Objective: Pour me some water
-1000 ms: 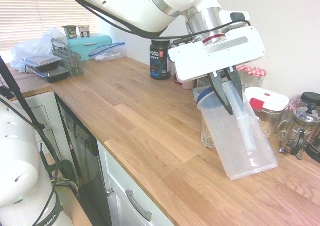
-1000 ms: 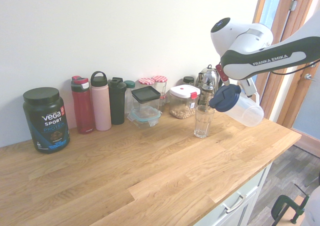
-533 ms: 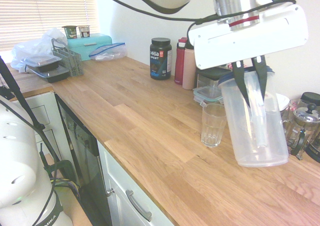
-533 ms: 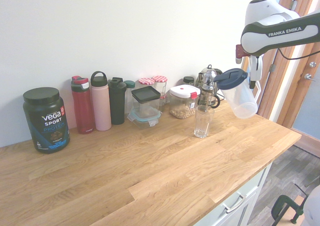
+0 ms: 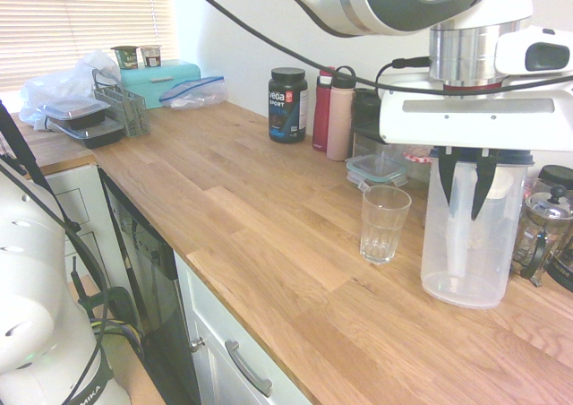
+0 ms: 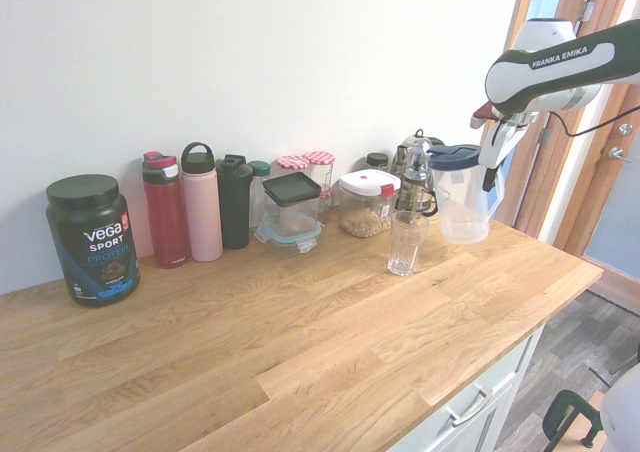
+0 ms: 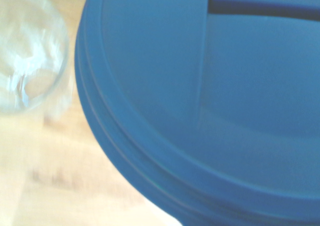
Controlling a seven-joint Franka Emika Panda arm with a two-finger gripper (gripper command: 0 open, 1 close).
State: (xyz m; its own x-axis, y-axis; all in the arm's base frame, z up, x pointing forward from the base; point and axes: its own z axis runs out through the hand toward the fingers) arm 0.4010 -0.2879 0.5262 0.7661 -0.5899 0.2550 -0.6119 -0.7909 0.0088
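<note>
The jug (image 5: 470,244) stood upright at the right end of the wooden counter (image 5: 269,235), just beside the glass (image 5: 385,224). It was a clear plastic jug with a dark blue lid (image 7: 210,101), and it looked almost empty, although a little water at the bottom could not be excluded. Whether its base rested on the counter or hung just above it could not be told for sure. The gripper (image 5: 474,190) came from above and was clenched on the jug's handle, with the 2 dark fingers (image 5: 447,179) pointing down beside the lid. Holding it at the handle probably kept the body free to tip toward the glass and back.

The glass was apart from the jug, on the side nearer the middle of the counter, and it appeared empty or nearly so; in the wrist view its rim (image 7: 27,51) showed only bright reflections. It was likely set in open space so the jug could be tilted over it without hitting anything.

Behind them, along the wall, stood a coffee press (image 6: 417,177), jars with red lids (image 6: 308,167), a food box (image 6: 291,210), 3 bottles (image 6: 201,202) and a black protein tub (image 6: 90,238). These were kept back, well clear of the pouring place.
</note>
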